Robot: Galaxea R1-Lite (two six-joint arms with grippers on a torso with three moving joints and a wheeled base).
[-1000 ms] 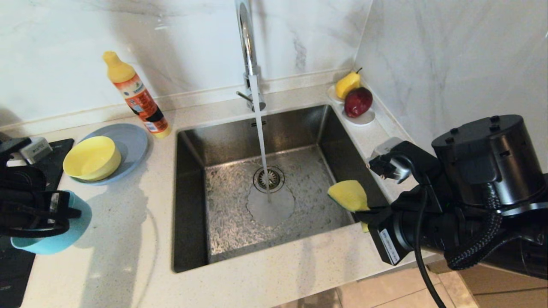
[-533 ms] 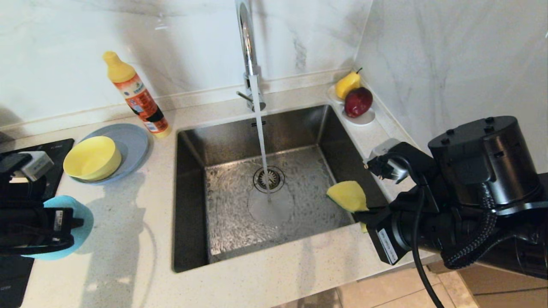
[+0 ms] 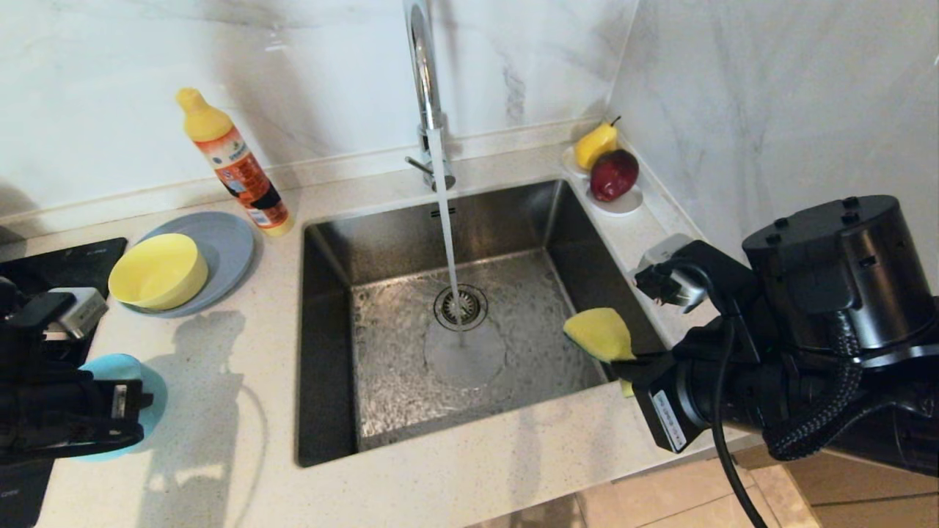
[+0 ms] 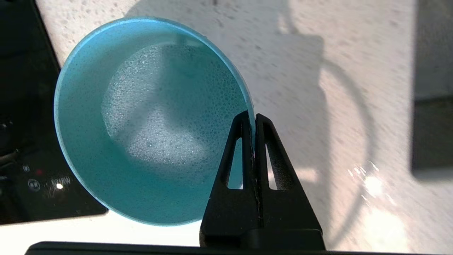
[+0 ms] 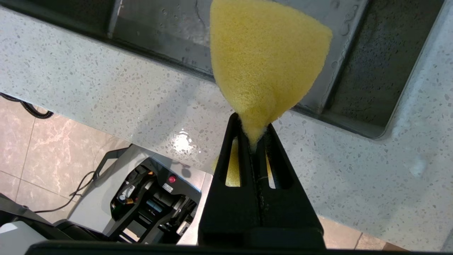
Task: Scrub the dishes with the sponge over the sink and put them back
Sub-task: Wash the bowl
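Observation:
My left gripper [image 3: 143,402] is at the far left over the counter, shut on the rim of the small teal-blue bowl [image 3: 110,367]. In the left wrist view the fingertips [image 4: 244,122] pinch the rim of that bowl [image 4: 152,120], and foam lines its inside. The right gripper [image 3: 623,363] hovers by the sink's near right corner, shut on the yellow sponge [image 3: 598,335], which sticks out squeezed past the gripper [image 5: 253,124] as a wedge [image 5: 265,60]. The pale yellow bowl [image 3: 158,270] sits on the grey-blue plate [image 3: 227,246] left of the sink [image 3: 513,213].
Water runs from the chrome faucet [image 3: 422,59] onto the drain [image 3: 461,306]. An orange detergent bottle [image 3: 235,165] stands behind the plate. A white dish with a pear and a red apple [image 3: 609,176] sits in the back right corner. A black cooktop [image 3: 66,257] lies at the left edge.
My left arm has drawn the teal-blue bowl back and down towards the counter's near left, and the bowl has tilted. The right arm and the sponge have kept still.

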